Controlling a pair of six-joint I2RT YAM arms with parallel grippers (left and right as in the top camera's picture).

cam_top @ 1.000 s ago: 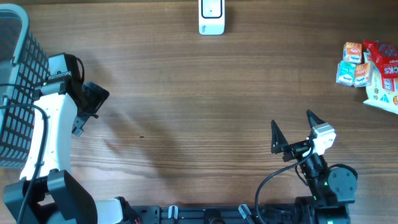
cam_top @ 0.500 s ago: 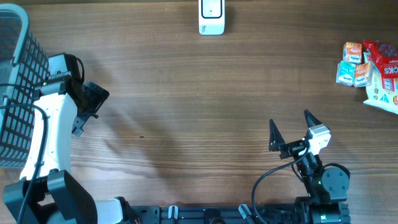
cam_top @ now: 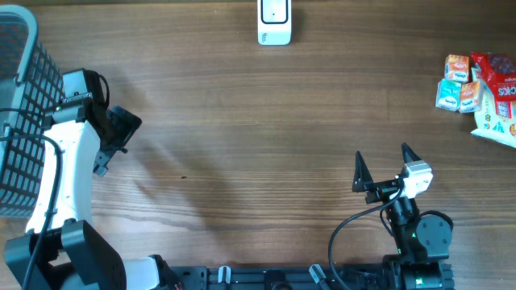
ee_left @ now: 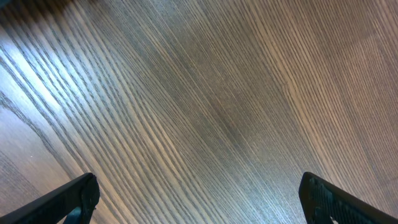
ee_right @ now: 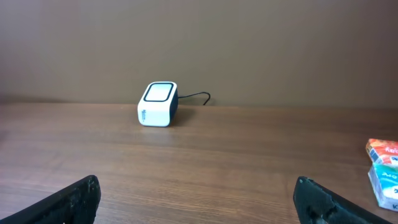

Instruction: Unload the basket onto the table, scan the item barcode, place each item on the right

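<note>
Overhead: brown wood-grain table [cam_top: 242, 121] carries one white box-shaped barcode scanner [cam_top: 274, 22] at its far edge, centre. At the far right lie three small orange-and-blue cartons [cam_top: 457, 83], just beside one red snack packet [cam_top: 498, 80] and one white pouch [cam_top: 496, 125]. One grey wire-mesh basket [cam_top: 20, 105] stands at the left edge, with the left claw [cam_top: 121, 133] just beside it. The right claw [cam_top: 381, 155] hangs near the front, well apart from the cartons.

Left wrist: the left claw [ee_left: 202, 205] is spread wide over wood, holding nothing.

Right wrist: the right claw [ee_right: 199, 205] is spread wide and empty, facing the scanner [ee_right: 158, 104]. Two cartons [ee_right: 385, 168] show at the right.
</note>
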